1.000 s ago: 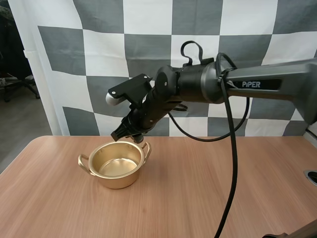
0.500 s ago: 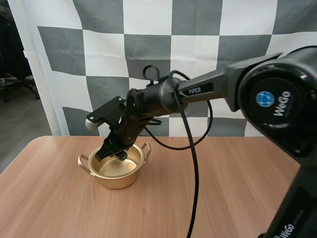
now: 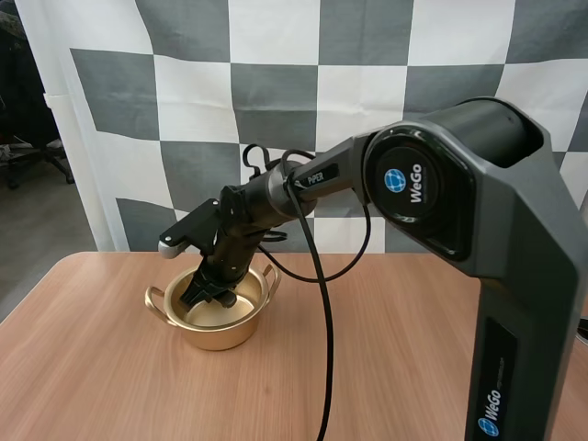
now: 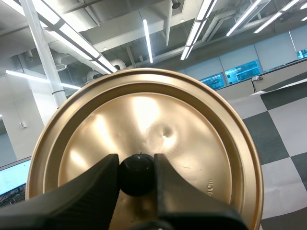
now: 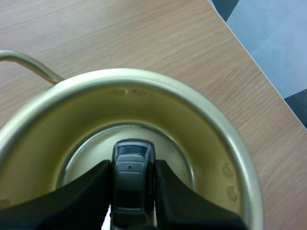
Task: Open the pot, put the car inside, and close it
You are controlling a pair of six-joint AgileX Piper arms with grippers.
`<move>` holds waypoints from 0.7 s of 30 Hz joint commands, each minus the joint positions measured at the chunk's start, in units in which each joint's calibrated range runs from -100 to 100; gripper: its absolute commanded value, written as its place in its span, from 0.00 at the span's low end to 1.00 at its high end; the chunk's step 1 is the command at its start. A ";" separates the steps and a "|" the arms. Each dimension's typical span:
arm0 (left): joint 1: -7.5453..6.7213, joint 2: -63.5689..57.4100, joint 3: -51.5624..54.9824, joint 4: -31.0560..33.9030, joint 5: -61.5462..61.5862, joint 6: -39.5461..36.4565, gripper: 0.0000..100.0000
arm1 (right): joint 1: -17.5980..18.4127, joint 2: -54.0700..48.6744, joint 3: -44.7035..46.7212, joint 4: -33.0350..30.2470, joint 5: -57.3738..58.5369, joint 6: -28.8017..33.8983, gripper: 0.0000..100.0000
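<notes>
Pale wood-grain surface carries a gold-coloured pot, which stands upright and lidless toward the left side, with a loop handle on either flank. Your right gripper slants down from the right arm, and its tips sit inside the pot's rim. From the right wrist you can see its two black fingers closed on a small grey car, one pressed against each flank. The car lines up lengthwise with the fingers and sits low inside the pot, over the round floor. You cannot tell whether the car touches that floor.

Your left gripper is clamped on the black knob of the gold lid, with one finger on each side of the knob. The lid's top face is turned toward the wrist, and its rim is visible all the way round above the fingers.
</notes>
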 commanded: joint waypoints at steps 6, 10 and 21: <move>0.00 0.04 0.02 0.06 0.03 0.04 0.00 | 0.04 3.45 -0.01 -1.15 -2.22 0.00 0.00; 0.00 0.04 0.02 0.06 0.03 0.04 0.00 | 0.04 4.95 -0.15 -1.57 -3.16 0.00 0.00; 0.00 0.04 0.02 0.06 0.03 0.04 0.00 | 0.04 5.27 -1.50 -1.47 -1.23 0.00 0.46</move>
